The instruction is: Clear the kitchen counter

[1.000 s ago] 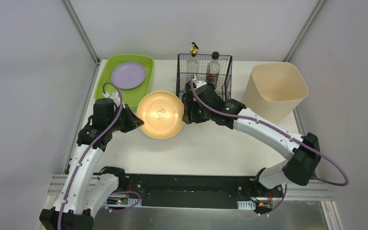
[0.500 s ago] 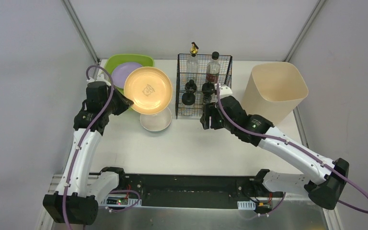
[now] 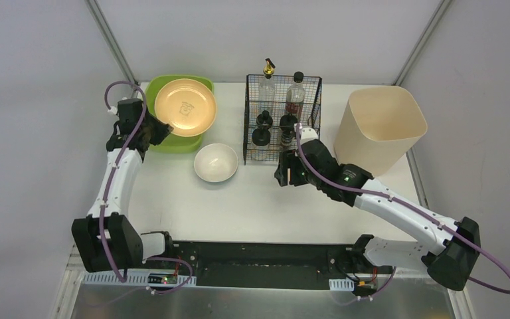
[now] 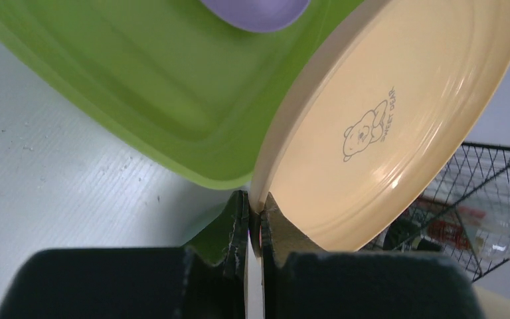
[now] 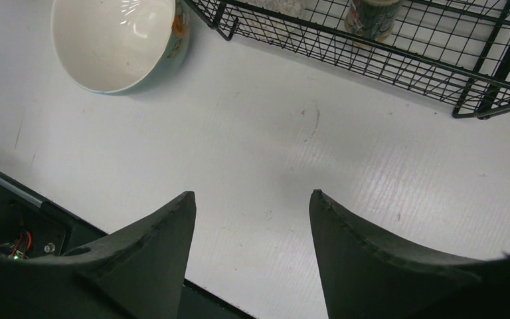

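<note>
Left fingers (image 4: 237,232) pinch the yellow plate (image 4: 398,119) over the green tray (image 4: 153,86) (right fingers (image 5: 153,239) wide apart).

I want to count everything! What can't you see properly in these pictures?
- Purple plate: top view, hidden behind the yellow plate; left wrist view, cut off by the top edge.
- Bottles in the basket: labels too small in top view; cut off by the top edge in right wrist view.

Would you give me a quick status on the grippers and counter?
Left gripper shut on yellow plate rim, over green tray. Right gripper open, empty, above counter. White bowl on counter, not yet cleared. Nothing blocking it.
</note>
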Tool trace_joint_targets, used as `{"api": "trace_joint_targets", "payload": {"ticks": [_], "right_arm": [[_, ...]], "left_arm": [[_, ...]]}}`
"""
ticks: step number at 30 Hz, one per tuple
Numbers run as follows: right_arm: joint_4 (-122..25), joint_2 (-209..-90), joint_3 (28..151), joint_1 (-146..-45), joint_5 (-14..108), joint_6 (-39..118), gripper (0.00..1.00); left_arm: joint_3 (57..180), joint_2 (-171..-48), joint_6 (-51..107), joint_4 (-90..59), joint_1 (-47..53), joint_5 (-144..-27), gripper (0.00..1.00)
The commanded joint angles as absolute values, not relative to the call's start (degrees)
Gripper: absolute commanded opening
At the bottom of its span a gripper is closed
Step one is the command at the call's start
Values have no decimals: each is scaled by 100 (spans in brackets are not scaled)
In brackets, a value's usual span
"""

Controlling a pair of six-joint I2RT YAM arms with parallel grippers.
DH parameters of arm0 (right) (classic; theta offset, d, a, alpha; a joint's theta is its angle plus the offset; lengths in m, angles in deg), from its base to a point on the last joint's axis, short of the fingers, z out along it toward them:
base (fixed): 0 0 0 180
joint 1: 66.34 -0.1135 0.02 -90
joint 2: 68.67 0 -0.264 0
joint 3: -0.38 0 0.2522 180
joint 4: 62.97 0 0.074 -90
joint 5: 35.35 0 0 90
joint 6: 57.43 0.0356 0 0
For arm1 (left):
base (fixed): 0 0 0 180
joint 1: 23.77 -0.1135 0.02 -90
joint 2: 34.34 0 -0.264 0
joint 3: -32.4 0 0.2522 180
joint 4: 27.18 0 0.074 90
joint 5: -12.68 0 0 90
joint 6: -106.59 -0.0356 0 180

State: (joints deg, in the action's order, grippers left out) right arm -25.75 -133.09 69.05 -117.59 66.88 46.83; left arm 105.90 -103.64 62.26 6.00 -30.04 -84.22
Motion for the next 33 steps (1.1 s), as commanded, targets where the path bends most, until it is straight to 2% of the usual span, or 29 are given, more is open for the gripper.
{"api": "trace_joint_targets", "payload": {"ticks": [1,11,33], "right_arm": [[-2946,-13127,6806,-11754,6446,4760,66],[-3057,-13281,6751,-11751,6025,4786,66],[-3252,-13715,6773,-11859,5943,4786,66]], "left_arm": [[10908,-10780,6751,-180,-3298,-8299,0],[10856,-11839,7526,-965,-3972,-8397,0],[12586,-14379,7841,-991,-4128,-8888,0]]}}
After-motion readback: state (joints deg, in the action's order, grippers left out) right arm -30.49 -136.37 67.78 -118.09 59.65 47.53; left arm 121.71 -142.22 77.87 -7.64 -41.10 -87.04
